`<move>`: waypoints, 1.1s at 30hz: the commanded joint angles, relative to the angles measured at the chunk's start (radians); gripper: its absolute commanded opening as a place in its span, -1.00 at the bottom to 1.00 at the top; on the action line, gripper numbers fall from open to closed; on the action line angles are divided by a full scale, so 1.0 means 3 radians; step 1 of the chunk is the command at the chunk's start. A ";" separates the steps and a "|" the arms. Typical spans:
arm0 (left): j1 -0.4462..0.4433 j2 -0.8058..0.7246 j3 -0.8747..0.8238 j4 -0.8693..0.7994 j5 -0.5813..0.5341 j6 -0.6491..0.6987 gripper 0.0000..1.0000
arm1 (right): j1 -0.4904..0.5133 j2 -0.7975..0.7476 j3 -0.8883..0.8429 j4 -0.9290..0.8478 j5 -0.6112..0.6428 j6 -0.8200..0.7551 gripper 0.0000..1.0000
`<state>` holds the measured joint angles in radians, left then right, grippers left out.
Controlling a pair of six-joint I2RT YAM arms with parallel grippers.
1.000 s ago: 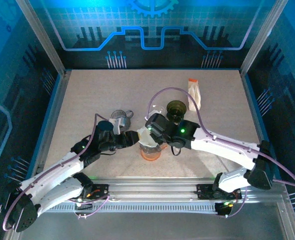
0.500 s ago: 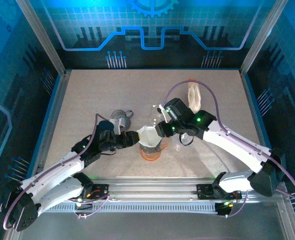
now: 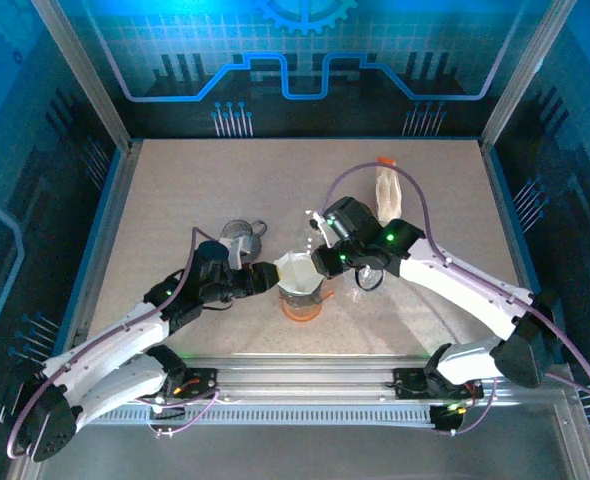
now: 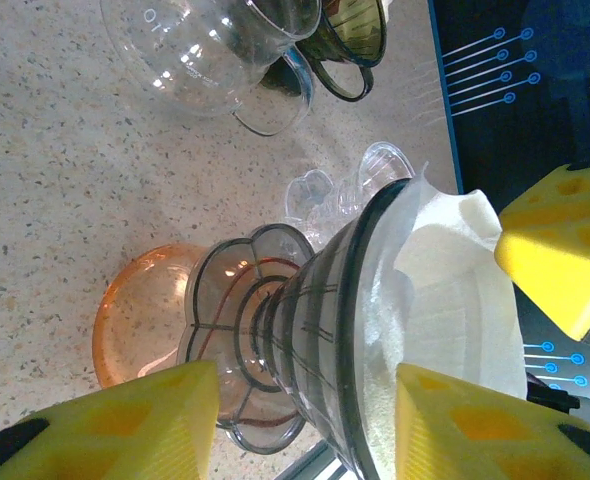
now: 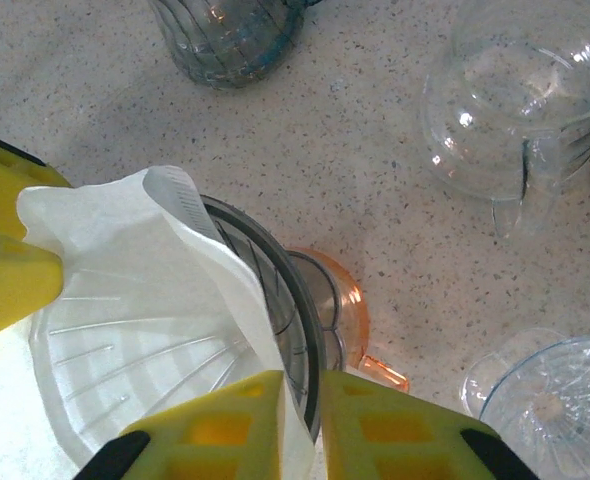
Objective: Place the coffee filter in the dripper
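Note:
The clear ribbed dripper [image 3: 305, 291] stands on an orange cup [image 3: 300, 308] near the table's front middle. The white coffee filter [image 3: 295, 268] sits inside the dripper, with one corner sticking up above the rim [image 5: 90, 200]. My left gripper [image 3: 267, 277] holds the dripper [image 4: 305, 320] from the left, one yellow finger [image 4: 125, 420] by its base and the other at its rim. My right gripper [image 5: 300, 425] comes in from the right rear and is shut on the filter's edge and the dripper's dark rim [image 5: 300, 330] together.
A grey ribbed glass [image 3: 237, 235] stands just behind my left gripper. A clear carafe [image 5: 515, 110] sits behind the dripper and a clear ribbed glass piece [image 5: 555, 400] right of it. A dark green cup [image 4: 355, 30] is behind them. A filter pack [image 3: 387, 190] lies at the back right.
My right arm has turned its gripper almost on the spot. Its jaws have closed onto the filter edge at the rim. The left gripper has stayed put.

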<state>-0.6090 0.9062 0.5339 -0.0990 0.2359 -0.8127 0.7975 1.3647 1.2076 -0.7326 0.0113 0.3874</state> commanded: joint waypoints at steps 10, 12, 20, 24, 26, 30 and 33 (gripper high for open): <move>-0.0023 -0.0074 0.0041 0.0028 0.0067 0.0004 0.12 | 0.0143 0.0081 0.0065 -0.0107 0.0260 -0.0065 -0.75; -0.0024 -0.0086 0.0029 0.0011 0.0044 0.0005 0.03 | 0.0158 0.0084 0.0065 -0.0109 0.0286 -0.0070 -0.75; -0.0021 -0.0030 -0.0015 0.0043 0.0079 0.0003 -0.14 | 0.0224 0.0038 0.0111 -0.0138 0.0504 -0.0090 -0.34; -0.0020 -0.0029 -0.0010 0.0051 0.0078 0.0005 -0.13 | 0.0236 0.0023 0.0194 -0.0137 0.0496 -0.0124 0.16; -0.0025 -0.0029 -0.0010 0.0055 0.0083 0.0009 -0.12 | 0.0262 0.0127 0.0280 -0.0197 0.0428 -0.0172 0.20; -0.0025 -0.0029 -0.0005 0.0044 0.0088 0.0019 -0.09 | 0.0417 0.0344 0.0406 -0.0291 0.0496 -0.0248 0.27; -0.0020 -0.0029 -0.0005 0.0045 0.0093 0.0010 -0.08 | 0.0508 0.0439 0.0429 -0.0329 0.0610 -0.0269 0.30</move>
<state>-0.6117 0.8967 0.5339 -0.0948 0.2443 -0.8131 0.9203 1.4681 1.3151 -0.7792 0.1585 0.3305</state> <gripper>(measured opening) 0.461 0.649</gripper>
